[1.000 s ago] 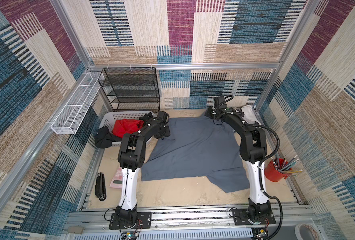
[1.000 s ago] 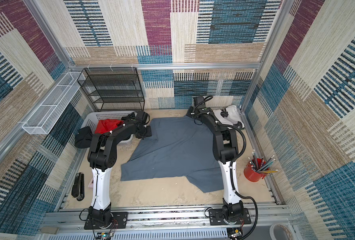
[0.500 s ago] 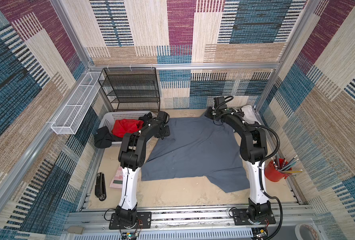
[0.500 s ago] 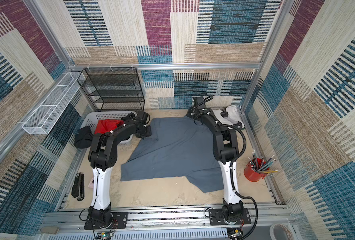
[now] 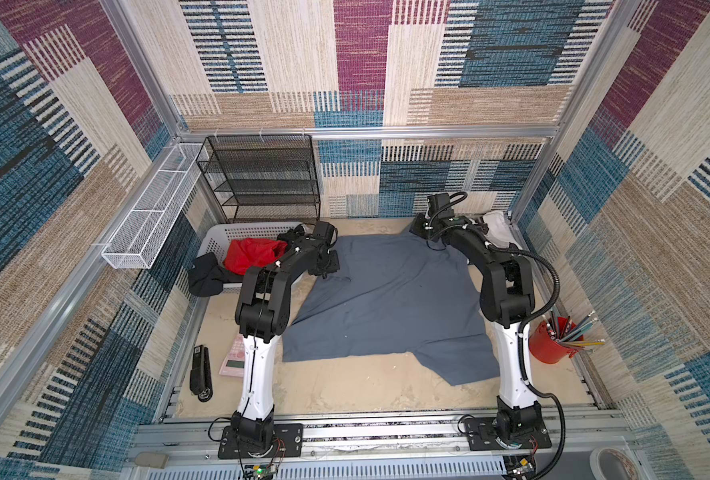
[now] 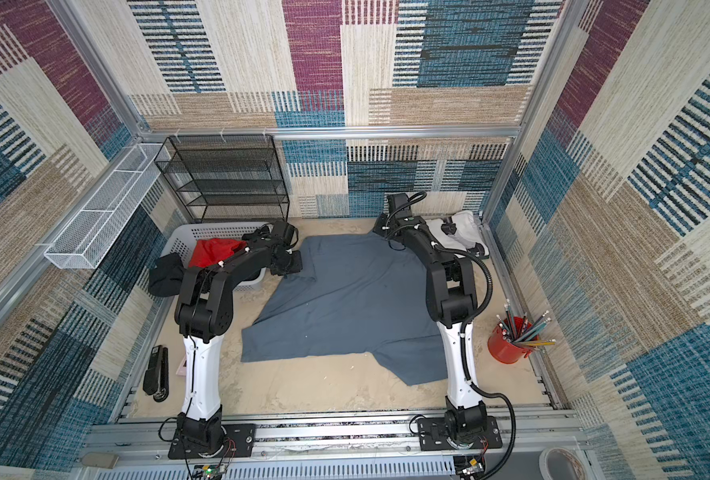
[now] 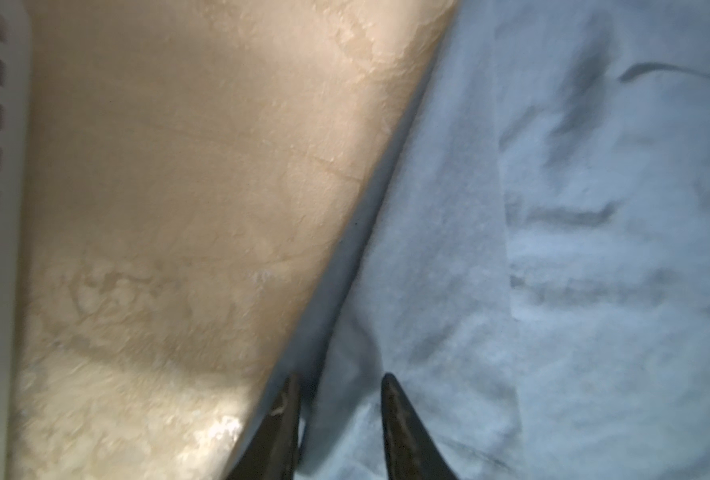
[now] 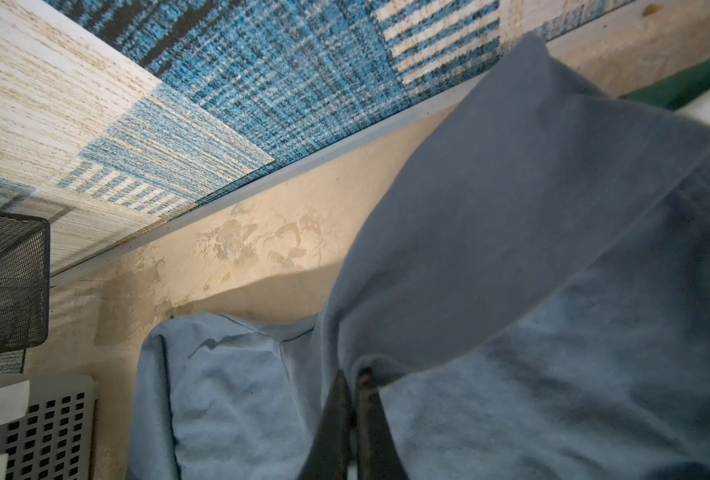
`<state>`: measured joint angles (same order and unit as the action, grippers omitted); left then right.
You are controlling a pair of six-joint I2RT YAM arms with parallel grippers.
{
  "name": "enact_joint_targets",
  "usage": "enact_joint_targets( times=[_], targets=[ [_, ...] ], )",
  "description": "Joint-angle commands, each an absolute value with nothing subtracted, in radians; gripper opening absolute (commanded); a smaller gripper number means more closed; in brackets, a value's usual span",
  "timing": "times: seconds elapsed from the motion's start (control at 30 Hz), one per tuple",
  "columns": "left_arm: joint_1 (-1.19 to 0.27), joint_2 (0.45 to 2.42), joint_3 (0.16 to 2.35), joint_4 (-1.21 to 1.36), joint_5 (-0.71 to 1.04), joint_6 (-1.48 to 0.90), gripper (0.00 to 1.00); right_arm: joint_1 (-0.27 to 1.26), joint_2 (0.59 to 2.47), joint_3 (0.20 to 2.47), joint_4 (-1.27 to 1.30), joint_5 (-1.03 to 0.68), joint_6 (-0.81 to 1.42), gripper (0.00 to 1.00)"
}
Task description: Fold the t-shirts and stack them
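Observation:
The slate-grey t-shirt (image 5: 386,299) (image 6: 345,299) lies spread across the sandy table in both top views. My left gripper (image 7: 338,380) is down at its far left edge, next to the basket. Its jaws stand apart with a raised fold of the grey t-shirt (image 7: 553,249) between them. My right gripper (image 8: 353,374) is shut on the far right corner of the grey t-shirt (image 8: 511,249), which hangs lifted above the table. A white t-shirt with black patches (image 6: 457,226) lies at the back right. A strip of the dark green t-shirt (image 8: 686,83) shows beside it.
The white perforated basket (image 5: 237,230) at the back left holds red cloth (image 5: 249,253); black cloth (image 5: 205,276) hangs over its rim. A black mesh rack (image 5: 262,178) stands behind. A red pencil cup (image 5: 553,340) sits right; a stapler (image 5: 201,370) and pink calculator (image 5: 232,361) lie left.
The left arm has shifted slightly at the shirt's far left edge. The right arm and the shirt have stayed as they were.

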<state>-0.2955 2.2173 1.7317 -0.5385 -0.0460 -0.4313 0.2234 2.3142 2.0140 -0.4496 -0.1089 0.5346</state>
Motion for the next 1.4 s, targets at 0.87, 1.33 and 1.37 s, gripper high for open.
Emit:
enact_joint_targets(
  times=[0.87,1.33,1.37],
  targets=[
    [-0.3,2.225,1.741,-0.572,-0.108,-0.354,0.26,0.224,2.307,2.006,-0.419,-0.148,0.556,0.0],
    [-0.301,2.251,1.754,-0.566,-0.033,-0.379,0.08,0.224,2.309,2.005,-0.416,-0.158,0.558,0.0],
    [-0.3,2.246,1.756,-0.565,-0.031,-0.383,0.0,0.224,2.31,2.006,-0.416,-0.158,0.558,0.0]
  ],
)
